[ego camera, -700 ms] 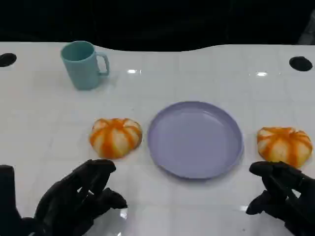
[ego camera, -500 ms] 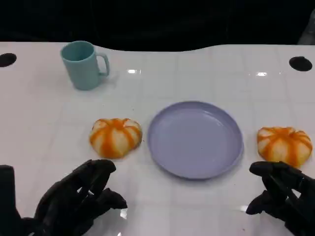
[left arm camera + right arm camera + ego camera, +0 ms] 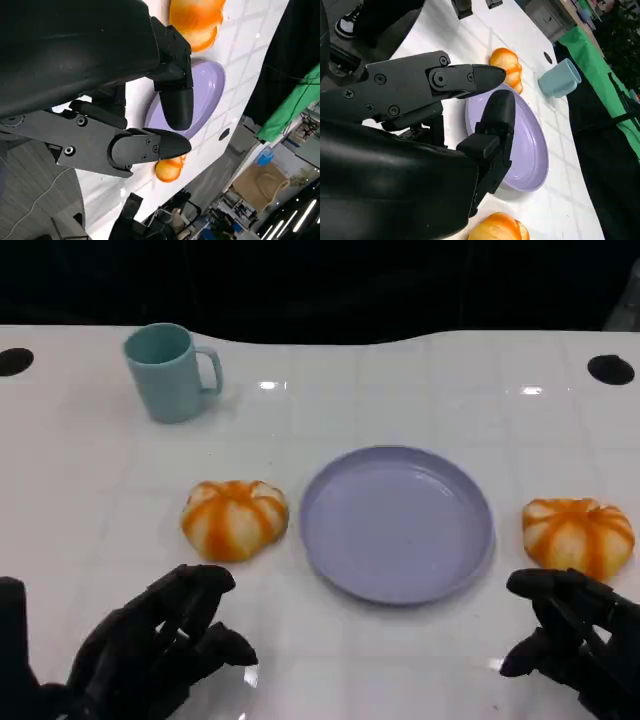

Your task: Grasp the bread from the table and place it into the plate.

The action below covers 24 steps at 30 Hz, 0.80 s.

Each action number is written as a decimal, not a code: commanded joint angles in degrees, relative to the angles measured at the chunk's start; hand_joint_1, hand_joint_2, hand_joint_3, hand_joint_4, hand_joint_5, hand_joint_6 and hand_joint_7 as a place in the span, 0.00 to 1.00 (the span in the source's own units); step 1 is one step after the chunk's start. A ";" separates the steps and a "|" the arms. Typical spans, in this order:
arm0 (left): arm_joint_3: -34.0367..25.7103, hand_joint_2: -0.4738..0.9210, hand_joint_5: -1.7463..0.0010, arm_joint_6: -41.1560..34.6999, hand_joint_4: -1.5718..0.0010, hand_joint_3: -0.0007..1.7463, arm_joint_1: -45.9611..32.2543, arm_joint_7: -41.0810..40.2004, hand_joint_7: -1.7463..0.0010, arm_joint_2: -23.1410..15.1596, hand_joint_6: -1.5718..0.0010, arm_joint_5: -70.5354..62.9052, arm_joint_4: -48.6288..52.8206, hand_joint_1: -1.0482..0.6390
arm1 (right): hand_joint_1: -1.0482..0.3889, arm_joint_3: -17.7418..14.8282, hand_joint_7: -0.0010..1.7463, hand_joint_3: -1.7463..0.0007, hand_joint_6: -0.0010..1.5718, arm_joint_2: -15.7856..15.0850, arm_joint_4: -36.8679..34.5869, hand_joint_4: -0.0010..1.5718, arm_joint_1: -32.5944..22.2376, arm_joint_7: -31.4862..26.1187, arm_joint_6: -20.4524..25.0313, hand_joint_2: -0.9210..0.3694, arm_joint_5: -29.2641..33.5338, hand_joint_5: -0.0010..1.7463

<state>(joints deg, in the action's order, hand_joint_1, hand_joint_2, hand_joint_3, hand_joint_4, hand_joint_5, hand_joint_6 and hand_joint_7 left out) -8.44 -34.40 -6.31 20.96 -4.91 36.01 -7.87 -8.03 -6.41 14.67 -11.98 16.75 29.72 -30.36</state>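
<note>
Bread sat on the white table (image 3: 420,380) in two pieces, one on either side of the plate (image 3: 397,524): the left bun (image 3: 235,519) lay just beside the plate's rim, the right bun (image 3: 578,536) a little apart from it. Both were orange-and-white striped rounds, and neither had been picked up; the plate held nothing. A teal mug (image 3: 170,371) stood well back on the left, out of the working path. The left hand (image 3: 160,645) hovered near the table's front edge, fingers apart and grasping nothing, with the left bun ahead of it and slightly toward the plate. The right hand (image 3: 575,640) was also released and empty, fingers parted, its fingertips just short of the right bun. Judged the step in hand to be the reach toward a bun, with the left hand the likelier candidate. To do it well, the hand would need to come forward over the bun and close from both sides around its widest part rather than pressing down from above, since the bread looked soft and likely to squash or roll. Lift should clear the plate's raised rim before moving sideways, and release should come low over the middle of the plate.
</note>
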 commanded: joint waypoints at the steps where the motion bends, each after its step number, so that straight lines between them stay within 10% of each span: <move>1: -0.04 1.00 0.00 0.64 0.69 0.22 -0.23 -1.57 0.14 -0.37 0.79 -1.39 -0.96 0.33 | 0.42 -0.18 0.56 0.86 0.38 -0.51 1.04 0.38 -0.37 -0.31 -0.11 0.00 0.26 0.84; 24: 8.24 1.00 0.16 35.79 0.75 0.20 2.00 -1.77 0.32 -5.24 0.77 -30.14 0.90 0.39 | 0.42 0.18 0.57 0.85 0.38 -0.26 2.48 0.39 -0.36 -1.70 1.46 0.00 -0.38 0.83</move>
<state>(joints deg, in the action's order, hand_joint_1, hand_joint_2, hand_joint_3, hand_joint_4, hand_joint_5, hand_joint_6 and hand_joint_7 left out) -0.26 -0.89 -4.74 19.80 -9.32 7.26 -8.05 -7.34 -6.39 16.40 -12.20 15.51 30.79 -30.51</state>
